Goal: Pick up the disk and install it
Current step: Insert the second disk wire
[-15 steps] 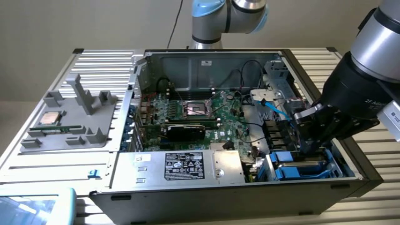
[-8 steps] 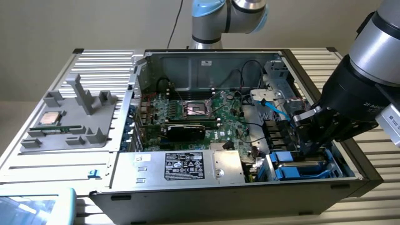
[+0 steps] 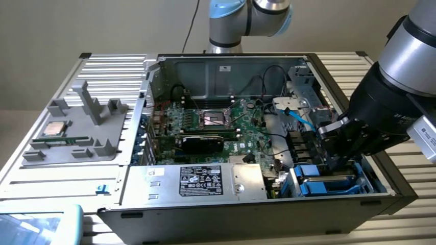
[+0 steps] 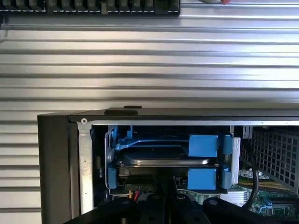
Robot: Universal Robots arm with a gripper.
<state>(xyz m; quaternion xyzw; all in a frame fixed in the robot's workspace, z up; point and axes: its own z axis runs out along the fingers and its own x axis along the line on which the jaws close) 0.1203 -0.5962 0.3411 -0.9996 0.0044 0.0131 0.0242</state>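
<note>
the gripper (image 3: 335, 162) is clenched, lowered inside the computer case (image 3: 225, 214) at its front corner on the exterior view's right. the disk (image 4: 166, 158) (in its blue carrier frame (image 4: 203, 145)) sits in the drive bay there, just beside the fingertips.

Exterior view: high, angled down over open computer case (image 3: 272, 204). Wrist view: close, facing blue drive bay (image 4: 163, 158); shared, bay corner.

Plain beige wall (image 3: 81, 25), ribbed metal table (image 3: 41, 168)
</note>
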